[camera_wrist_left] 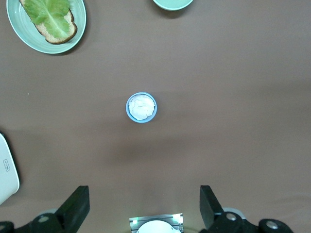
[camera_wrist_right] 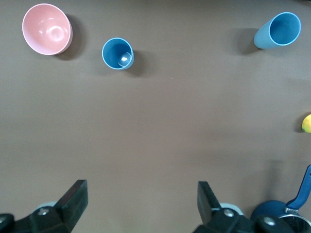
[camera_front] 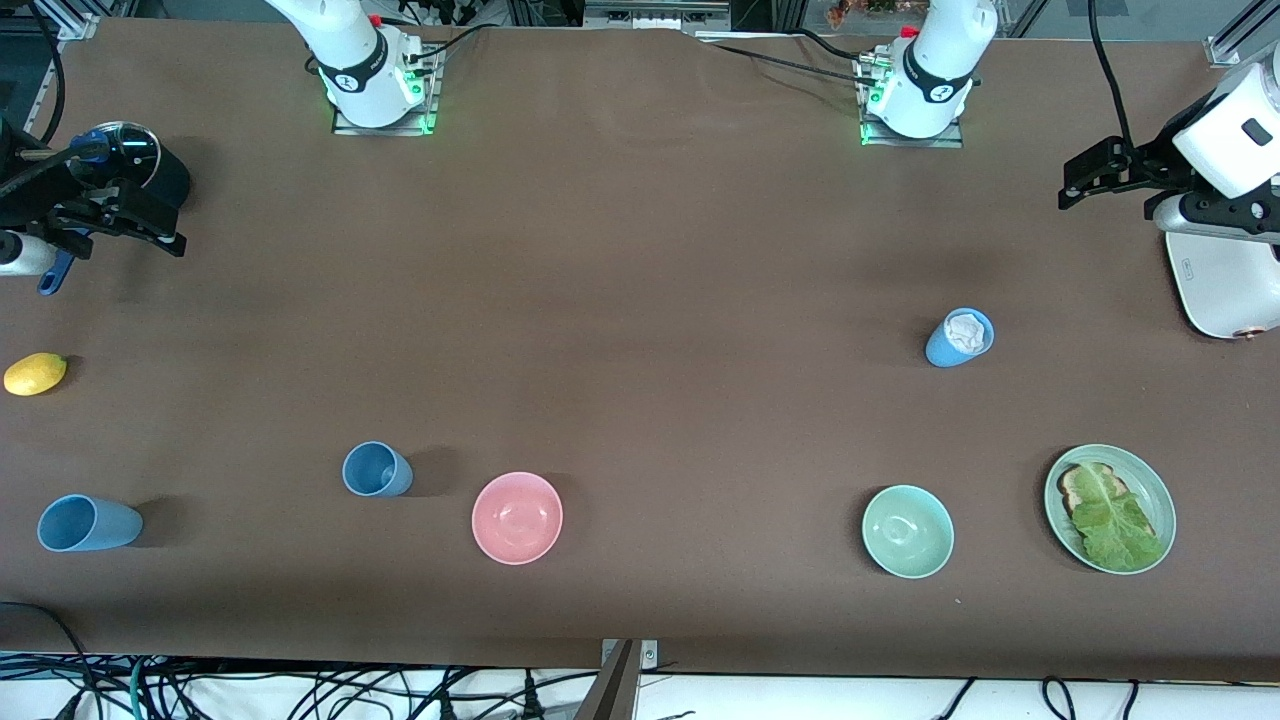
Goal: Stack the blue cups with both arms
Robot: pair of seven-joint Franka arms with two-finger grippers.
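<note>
One muted blue cup (camera_front: 377,470) stands empty beside the pink bowl (camera_front: 517,517), toward the right arm's end; it also shows in the right wrist view (camera_wrist_right: 117,53). The second blue cup (camera_front: 960,338) stands toward the left arm's end with a white crumpled wad inside; it also shows in the left wrist view (camera_wrist_left: 141,107). My left gripper (camera_front: 1088,180) is open and empty, high over the table's edge at the left arm's end (camera_wrist_left: 144,201). My right gripper (camera_front: 160,225) is open and empty, over the dark blue saucepan (camera_front: 130,160) at the right arm's end (camera_wrist_right: 141,194).
A longer sky-blue cup (camera_front: 88,523) and a lemon (camera_front: 35,373) lie near the right arm's end. A green bowl (camera_front: 907,531) and a green plate (camera_front: 1150,480) with bread and lettuce sit nearer the camera than the filled cup. A white appliance (camera_front: 1225,290) stands under the left gripper.
</note>
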